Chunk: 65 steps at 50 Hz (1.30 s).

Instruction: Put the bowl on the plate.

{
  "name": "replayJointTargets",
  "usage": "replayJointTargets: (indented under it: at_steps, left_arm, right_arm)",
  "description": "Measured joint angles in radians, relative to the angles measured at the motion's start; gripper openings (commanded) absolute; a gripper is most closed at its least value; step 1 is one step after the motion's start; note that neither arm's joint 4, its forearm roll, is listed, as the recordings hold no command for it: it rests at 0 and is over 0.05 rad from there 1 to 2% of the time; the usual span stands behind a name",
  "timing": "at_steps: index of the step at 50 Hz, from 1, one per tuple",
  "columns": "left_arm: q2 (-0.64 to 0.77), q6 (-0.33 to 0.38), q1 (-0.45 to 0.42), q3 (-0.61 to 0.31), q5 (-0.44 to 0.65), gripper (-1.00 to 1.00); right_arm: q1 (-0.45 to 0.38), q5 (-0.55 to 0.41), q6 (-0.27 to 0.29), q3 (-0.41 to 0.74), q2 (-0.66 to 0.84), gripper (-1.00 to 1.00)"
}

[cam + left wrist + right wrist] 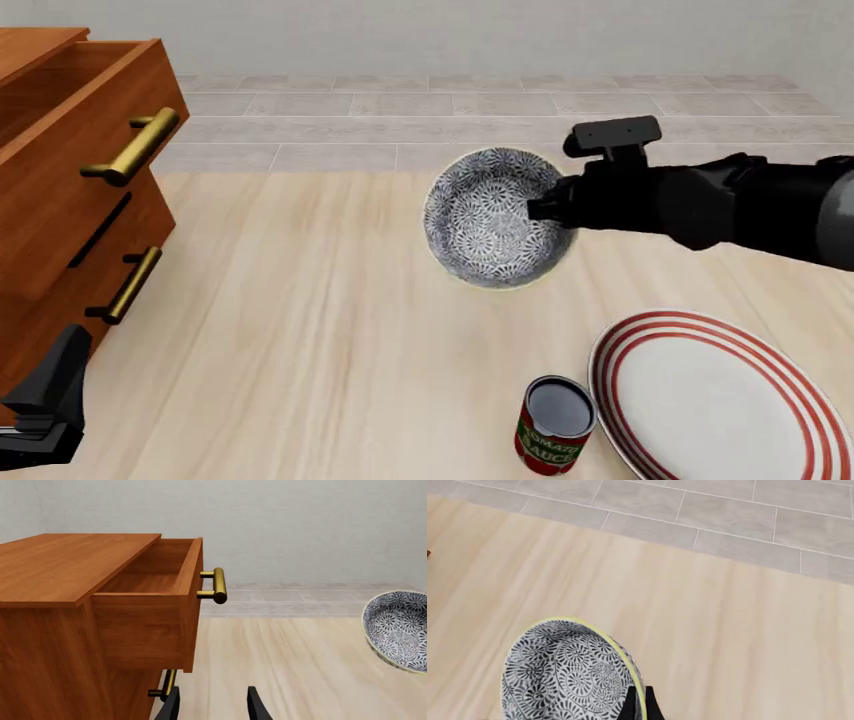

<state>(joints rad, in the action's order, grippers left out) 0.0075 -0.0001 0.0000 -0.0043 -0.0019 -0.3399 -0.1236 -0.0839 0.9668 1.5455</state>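
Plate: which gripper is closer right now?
Right. The right gripper holds the bowl by its rim, lifted beyond the plate. The left gripper sits far across the table by the drawers.

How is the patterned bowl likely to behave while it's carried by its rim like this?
The bowl looks rigid and glazed, so it should keep its shape but may be slippery. The right gripper pinches only one spot on the rim, and the bowl hangs tilted on its side, so it could swing or slip. Set down on edge, its round form would probably roll or rock.
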Motion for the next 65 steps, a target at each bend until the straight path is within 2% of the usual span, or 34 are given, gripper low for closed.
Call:
replayJointTargets:
  at_steps: [37,65]
  left_arm:
    - [0.0,0.0,0.0,0.0,0.0,1.0]
    - [0.0,0.0,0.0,0.0,0.0,1.0]
  right_arm:
    - [0.248,-0.077,-0.008,-0.289,-0.406,-1.0]
    - [0.375,-0.171,-0.035,-0.462,-0.668,-1.0]
